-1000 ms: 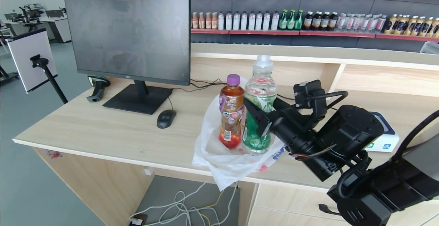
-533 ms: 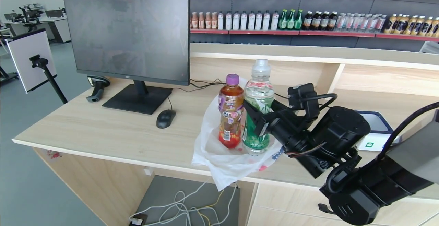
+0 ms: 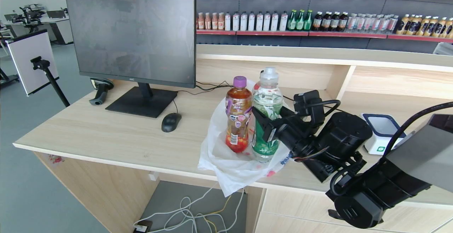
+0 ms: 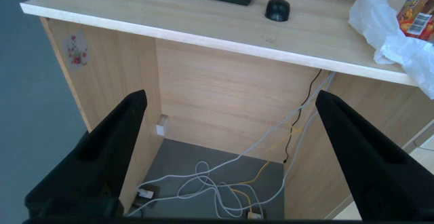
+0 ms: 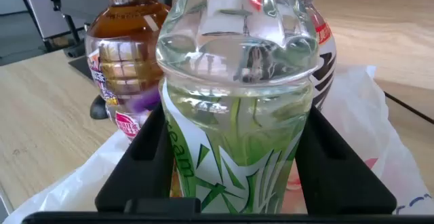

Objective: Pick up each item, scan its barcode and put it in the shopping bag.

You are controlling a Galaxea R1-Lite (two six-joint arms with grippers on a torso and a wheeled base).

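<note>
Standing upright, clear green-labelled bottle (image 3: 268, 98)

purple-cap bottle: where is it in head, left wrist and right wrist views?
Head: purple-cap bottle stands in the open bag, left of the water bottle held by the right gripper.
Left wrist: its label pokes out above the bag at the counter edge.
Right wrist: it stands just beside the water bottle.
Shared landmark: the bag.
</note>
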